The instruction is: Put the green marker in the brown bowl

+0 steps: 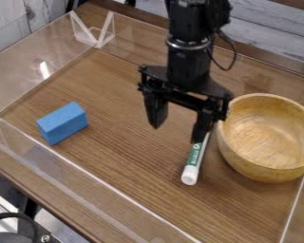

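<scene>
The green marker (193,160) lies on the wooden table just left of the brown bowl (268,136), its white end toward the front; its upper green end is partly hidden behind my gripper. The bowl sits at the right and holds nothing. My black gripper (181,117) hangs open right over the marker's upper end, one finger to the left of the marker and the other (207,119) over its cap. Nothing is held between the fingers.
A blue rectangular block (62,122) rests at the left of the table. Clear plastic walls (28,57) surround the work area, and a clear folded stand (91,31) is at the back left.
</scene>
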Robot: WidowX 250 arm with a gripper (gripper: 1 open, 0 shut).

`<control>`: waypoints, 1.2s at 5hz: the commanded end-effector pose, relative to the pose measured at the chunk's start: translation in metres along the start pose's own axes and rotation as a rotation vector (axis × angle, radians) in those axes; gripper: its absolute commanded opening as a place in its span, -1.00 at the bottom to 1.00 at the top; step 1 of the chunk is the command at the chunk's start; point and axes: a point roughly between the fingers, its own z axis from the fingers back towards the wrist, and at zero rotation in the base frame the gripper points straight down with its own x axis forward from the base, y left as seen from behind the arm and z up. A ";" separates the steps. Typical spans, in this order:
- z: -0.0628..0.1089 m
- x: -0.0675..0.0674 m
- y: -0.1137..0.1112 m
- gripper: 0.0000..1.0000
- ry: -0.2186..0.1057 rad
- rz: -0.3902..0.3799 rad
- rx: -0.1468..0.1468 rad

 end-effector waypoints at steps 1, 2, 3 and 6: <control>0.006 0.001 -0.007 1.00 -0.062 -0.004 -0.018; 0.000 0.000 -0.009 1.00 -0.064 -0.004 -0.024; -0.006 -0.001 -0.011 1.00 -0.061 -0.009 -0.029; -0.024 0.000 -0.016 1.00 -0.061 -0.034 -0.061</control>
